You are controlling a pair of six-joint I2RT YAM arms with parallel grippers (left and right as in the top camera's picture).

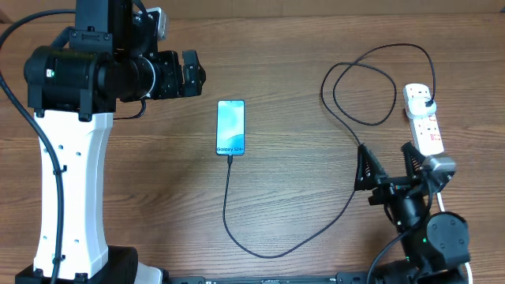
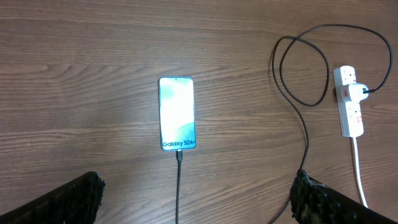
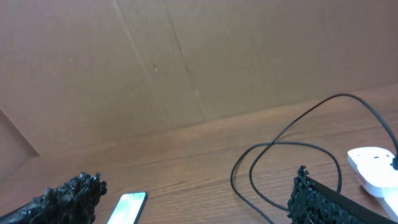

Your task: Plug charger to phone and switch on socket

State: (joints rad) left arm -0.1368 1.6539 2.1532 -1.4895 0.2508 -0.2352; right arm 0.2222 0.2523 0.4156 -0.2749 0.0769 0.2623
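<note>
The phone (image 1: 230, 127) lies flat mid-table, screen lit, its "Galaxy" edge toward me. The charger (image 1: 268, 254), a thin black cable, meets that edge with its tip, loops right and ends in a white plug (image 1: 427, 102) seated in the socket (image 1: 424, 126), a white strip at the right. My left gripper (image 1: 192, 72) hangs open, up and left of the phone. In the left wrist view its fingers (image 2: 79, 198) frame the phone (image 2: 177, 113) and the cable (image 2: 179, 186). My right gripper (image 1: 387, 160) is open just left of the socket, empty; its fingertips (image 3: 317, 200) are well right of the phone (image 3: 127, 208).
The socket's thick white cord (image 2: 359, 175) runs toward the front edge beside my right arm. A cable loop (image 1: 363, 87) lies behind the right gripper. A brown cardboard wall (image 3: 186, 62) closes the table's far side. The left arm's white column (image 1: 71, 197) fills the front left.
</note>
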